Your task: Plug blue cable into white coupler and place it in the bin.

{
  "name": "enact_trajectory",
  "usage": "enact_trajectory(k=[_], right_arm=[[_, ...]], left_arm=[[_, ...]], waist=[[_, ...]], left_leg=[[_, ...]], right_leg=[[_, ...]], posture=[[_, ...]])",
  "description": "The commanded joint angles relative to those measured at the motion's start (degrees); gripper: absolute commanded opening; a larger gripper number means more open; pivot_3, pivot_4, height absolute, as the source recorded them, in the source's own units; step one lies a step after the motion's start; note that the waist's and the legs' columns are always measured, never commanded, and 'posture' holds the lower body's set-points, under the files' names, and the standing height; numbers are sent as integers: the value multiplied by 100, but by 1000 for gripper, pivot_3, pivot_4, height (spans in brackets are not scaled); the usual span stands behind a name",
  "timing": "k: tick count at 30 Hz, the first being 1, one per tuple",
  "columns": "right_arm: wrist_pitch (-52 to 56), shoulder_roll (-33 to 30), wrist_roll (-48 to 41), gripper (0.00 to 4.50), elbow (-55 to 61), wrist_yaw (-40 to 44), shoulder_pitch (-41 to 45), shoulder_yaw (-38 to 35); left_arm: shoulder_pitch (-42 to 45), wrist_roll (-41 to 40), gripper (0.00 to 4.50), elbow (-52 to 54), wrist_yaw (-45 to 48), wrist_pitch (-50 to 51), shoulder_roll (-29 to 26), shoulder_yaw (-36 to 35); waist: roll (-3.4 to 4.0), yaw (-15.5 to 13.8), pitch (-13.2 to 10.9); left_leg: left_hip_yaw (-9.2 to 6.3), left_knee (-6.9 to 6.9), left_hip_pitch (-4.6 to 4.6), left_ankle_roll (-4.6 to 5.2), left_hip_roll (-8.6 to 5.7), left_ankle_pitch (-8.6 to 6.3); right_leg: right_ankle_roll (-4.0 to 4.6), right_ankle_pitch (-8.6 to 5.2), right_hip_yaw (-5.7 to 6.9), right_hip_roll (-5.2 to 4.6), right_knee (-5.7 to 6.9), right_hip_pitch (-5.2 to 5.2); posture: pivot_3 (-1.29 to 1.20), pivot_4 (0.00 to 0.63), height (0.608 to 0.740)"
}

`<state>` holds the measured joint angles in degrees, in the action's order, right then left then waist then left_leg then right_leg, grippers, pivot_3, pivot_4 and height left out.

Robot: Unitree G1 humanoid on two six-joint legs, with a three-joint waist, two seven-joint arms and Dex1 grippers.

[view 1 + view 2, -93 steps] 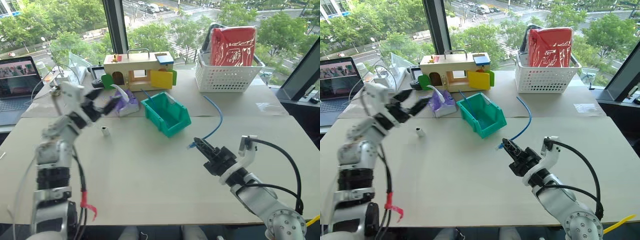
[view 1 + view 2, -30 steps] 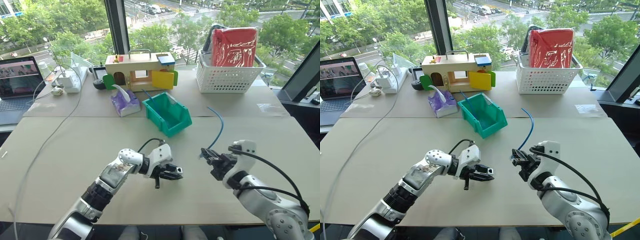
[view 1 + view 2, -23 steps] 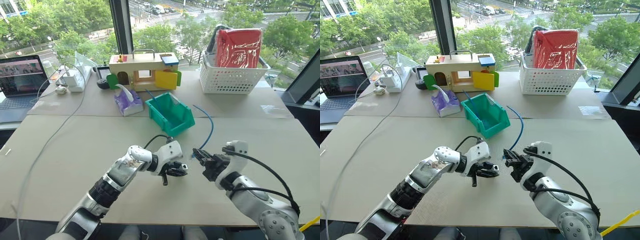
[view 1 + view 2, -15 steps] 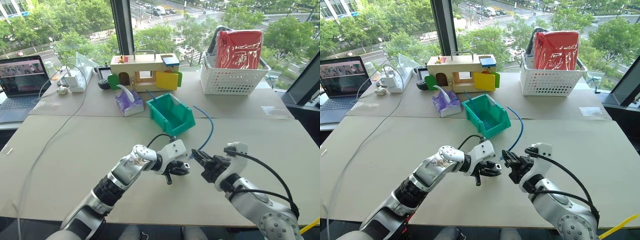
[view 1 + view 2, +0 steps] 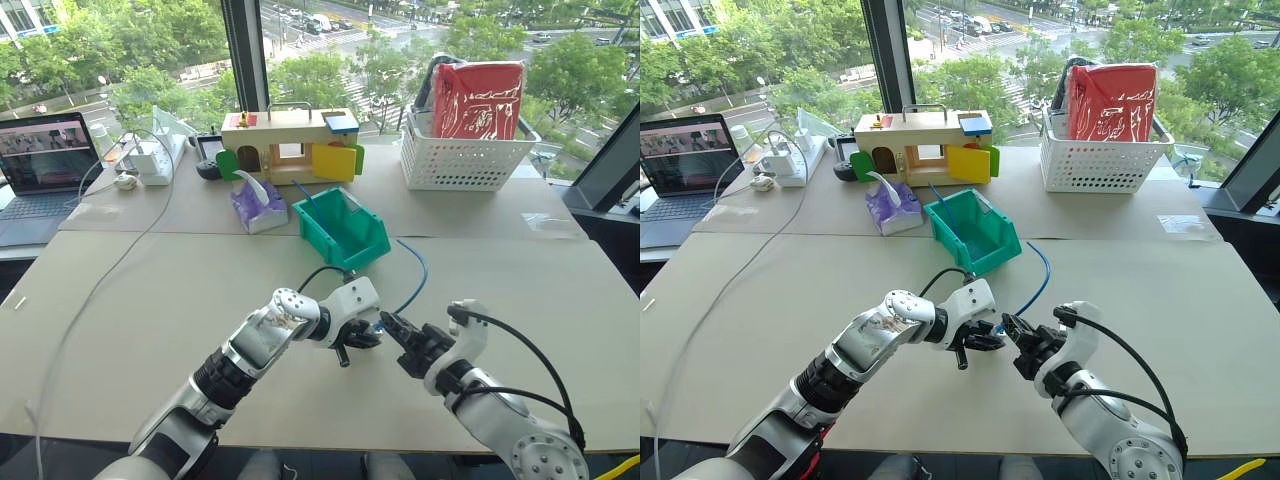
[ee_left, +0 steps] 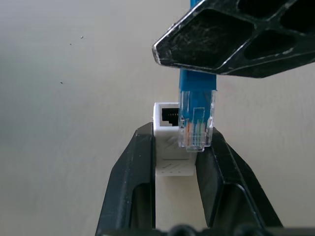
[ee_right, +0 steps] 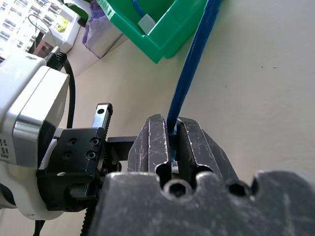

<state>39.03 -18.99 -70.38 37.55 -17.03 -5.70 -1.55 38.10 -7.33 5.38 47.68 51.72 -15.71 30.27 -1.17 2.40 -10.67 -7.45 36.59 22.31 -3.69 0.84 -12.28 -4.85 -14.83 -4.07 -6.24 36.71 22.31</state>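
My left gripper [image 6: 177,132] is shut on the white coupler [image 6: 173,147], whose dark socket faces away from the wrist. Right in front of that socket hangs the clear plug of the blue cable [image 6: 197,125], slightly to one side of the opening and outside it. My right gripper [image 7: 170,130] is shut on the blue cable [image 7: 192,59] just behind the plug. In the head views the two grippers meet tip to tip above the table's front middle, left gripper [image 5: 358,338] and right gripper [image 5: 393,327]. The cable [image 5: 420,275] loops back toward the teal bin [image 5: 340,228] behind them.
A white lattice basket [image 5: 465,150] with a red bag stands at the back right. A wooden toy house [image 5: 290,145] and a purple tissue pack [image 5: 255,205] are behind the bin. A laptop [image 5: 40,165] sits far left, and a long white-grey cable [image 5: 100,290] trails across the left side.
The gap between the grippers has closed. My right gripper brought the plug lower, and my left gripper turned the coupler to face it.
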Motion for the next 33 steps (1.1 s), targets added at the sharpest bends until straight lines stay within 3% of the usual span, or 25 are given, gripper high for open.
enact_trajectory(k=[1,23,33], right_arm=[[-196,178,105,0,-111,202,-76,-131],[-277,554,306,0,-183,495,-123,-279],[-165,429,501,0,-235,618,-106,-200]], left_arm=[[-69,40,642,-76,-145,229,-59,32],[-29,93,642,-62,-264,133,-186,20],[-7,99,642,-34,-292,137,-201,22]], waist=[[0,0,0],[0,20,0],[0,24,0]], left_leg=[[0,0,0,0,0,0],[0,-2,0,0,0,0],[0,-4,-1,0,1,0]], right_leg=[[0,0,0,0,0,0],[-1,-2,0,0,2,3],[0,-3,0,0,2,3]], posture=[[0,150,740],[0,150,740],[0,150,740]])
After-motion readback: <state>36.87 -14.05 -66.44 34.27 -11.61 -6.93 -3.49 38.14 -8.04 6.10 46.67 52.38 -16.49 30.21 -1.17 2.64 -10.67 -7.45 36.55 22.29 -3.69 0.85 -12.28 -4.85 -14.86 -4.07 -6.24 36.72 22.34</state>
